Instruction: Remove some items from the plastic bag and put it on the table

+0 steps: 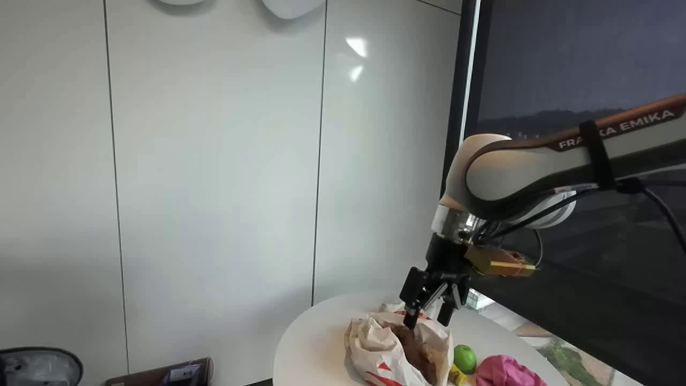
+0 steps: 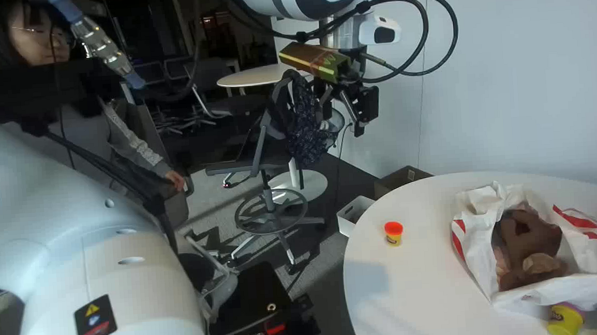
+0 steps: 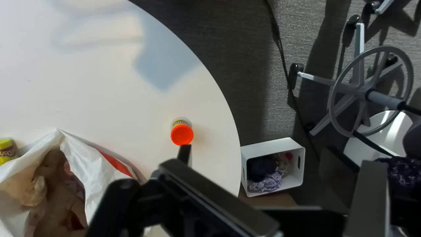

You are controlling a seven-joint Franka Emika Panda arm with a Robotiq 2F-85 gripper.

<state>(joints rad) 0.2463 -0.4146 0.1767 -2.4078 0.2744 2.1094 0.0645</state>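
Hanging well above the counter, the end effector has its 2 fingers spread wide from each other, as both exterior views show. In an exterior view, the fingers cover a small part of the bag, but they are apart from it. The bag, white with red marks, rests on the counter, crumpled, with its mouth open. Inside it lie brown items, soft in their look; how many they are cannot be told.

A small tub with an orange-red lid stands upright on the counter, near the edge and well apart from the bag. In the wrist view, the tip of 1 finger appears close under this lid, although the finger is well above the tub. Just beside the bag there is a yellow tub. Near this tub are a round green item and a pink item, which has a crumpled surface.

Also in the wrist view, a white box with pieces of cloth is seen past the counter's edge. In the background of an exterior view there are a person and a wheeled chair, over which a dark garment hangs.
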